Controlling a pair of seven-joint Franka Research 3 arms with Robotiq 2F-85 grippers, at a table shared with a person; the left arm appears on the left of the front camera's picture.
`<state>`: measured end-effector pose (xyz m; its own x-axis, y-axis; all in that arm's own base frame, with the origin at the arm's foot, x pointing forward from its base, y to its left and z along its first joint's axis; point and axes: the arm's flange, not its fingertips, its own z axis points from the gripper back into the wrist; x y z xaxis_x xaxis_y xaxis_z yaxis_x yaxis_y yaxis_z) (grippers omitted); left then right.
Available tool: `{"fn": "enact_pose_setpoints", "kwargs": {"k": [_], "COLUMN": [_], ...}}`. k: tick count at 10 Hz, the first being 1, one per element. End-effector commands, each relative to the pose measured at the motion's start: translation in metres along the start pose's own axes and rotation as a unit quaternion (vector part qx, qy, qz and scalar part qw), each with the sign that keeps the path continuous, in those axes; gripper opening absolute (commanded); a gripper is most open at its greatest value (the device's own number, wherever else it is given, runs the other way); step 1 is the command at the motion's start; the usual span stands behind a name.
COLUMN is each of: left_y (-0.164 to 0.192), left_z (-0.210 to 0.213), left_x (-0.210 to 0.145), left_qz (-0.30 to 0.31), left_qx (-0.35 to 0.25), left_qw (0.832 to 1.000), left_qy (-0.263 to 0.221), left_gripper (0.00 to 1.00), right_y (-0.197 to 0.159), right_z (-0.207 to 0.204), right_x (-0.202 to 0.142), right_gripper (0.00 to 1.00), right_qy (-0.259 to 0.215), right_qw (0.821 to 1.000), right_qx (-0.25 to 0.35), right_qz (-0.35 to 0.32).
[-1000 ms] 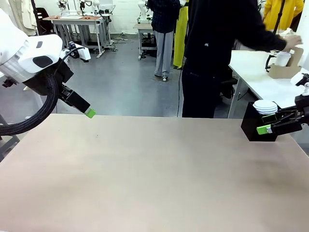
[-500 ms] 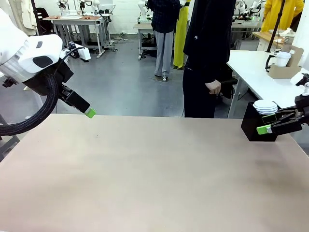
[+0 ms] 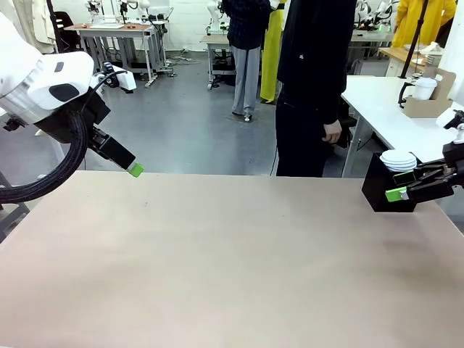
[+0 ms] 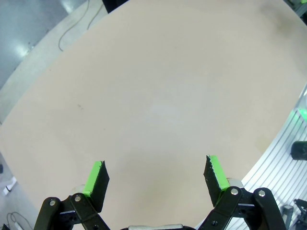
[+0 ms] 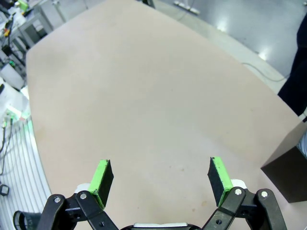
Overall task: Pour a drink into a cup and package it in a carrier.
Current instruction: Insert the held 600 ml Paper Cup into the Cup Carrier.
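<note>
Bare table (image 3: 217, 261), person (image 3: 315, 80) top centre.
Left gripper (image 4: 156, 175) and right gripper (image 5: 160, 179) gape wide, holding nothing; the right could clip the box (image 3: 384, 190) beside it.

Black box (image 3: 378, 190) with white lids (image 3: 399, 160), tan table (image 3: 217, 254).

White cup (image 3: 424, 88) upright in brown cardboard carrier (image 3: 428, 106), far side table, right; jug beside, contents unclear
</note>
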<state>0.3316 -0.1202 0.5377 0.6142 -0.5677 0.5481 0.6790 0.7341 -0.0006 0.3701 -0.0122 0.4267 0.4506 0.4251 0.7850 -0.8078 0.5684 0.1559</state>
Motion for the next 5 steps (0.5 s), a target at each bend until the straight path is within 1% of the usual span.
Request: {"fn": "enact_pose_setpoints", "kwargs": {"k": [1, 5], "left_y": [-0.0010, -0.0010], "left_z": [0.0012, 0.0012], "left_x": [0.0017, 0.0017], "left_qz": [0.005, 0.005], "left_qx": [0.002, 0.002], "left_qw": [1.000, 1.000], "left_qy": [0.003, 0.003], "left_gripper": [1.00, 1.00], "right_y": [-0.0013, -0.0013], "right_z": [-0.0005, -0.0005], "right_x": [-0.0015, -0.0015], "right_gripper": [1.00, 1.00], "right_qy": [0.001, 0.001], "right_qw": [1.000, 1.000], "right_qx": [-0.005, -0.005], "right_qz": [0.009, 0.009]}}
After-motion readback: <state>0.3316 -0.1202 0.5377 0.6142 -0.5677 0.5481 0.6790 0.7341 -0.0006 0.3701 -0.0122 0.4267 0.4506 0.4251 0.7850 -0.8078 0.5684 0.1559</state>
